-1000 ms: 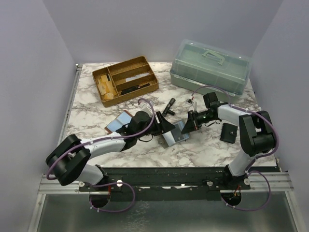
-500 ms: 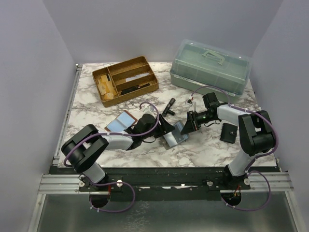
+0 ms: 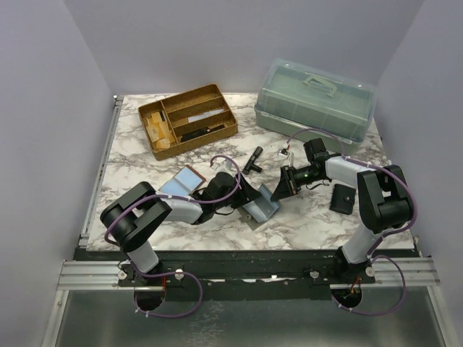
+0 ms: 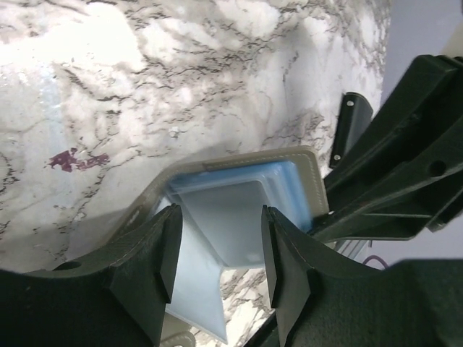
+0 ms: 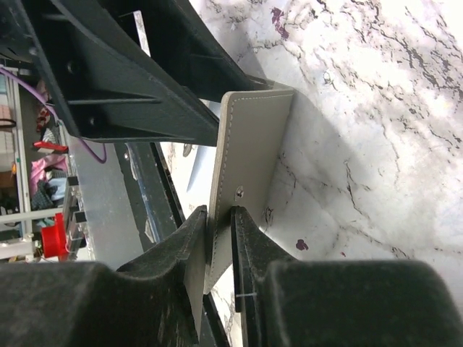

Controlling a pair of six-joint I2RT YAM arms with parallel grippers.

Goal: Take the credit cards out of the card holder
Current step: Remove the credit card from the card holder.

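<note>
Top view: one brown-edged card (image 3: 181, 182) holder lay open on the bench (image 3: 145, 155), left of the grey card holder (image 3: 262, 208). Left wrist: the left end effector (image 4: 219, 238) stood half-spread astride a card (image 4: 217, 206) in the holder's pocket, though I couldn't tell whether it gripped. Right wrist: the right end effector (image 5: 219, 217) pinched the holder's flap. Count: no loose cards, more than one holder.

card holder (image 3: 262, 208): partly behind left gripper (image 3: 247, 193) | tray (image 3: 179, 97) contents: too small
</note>
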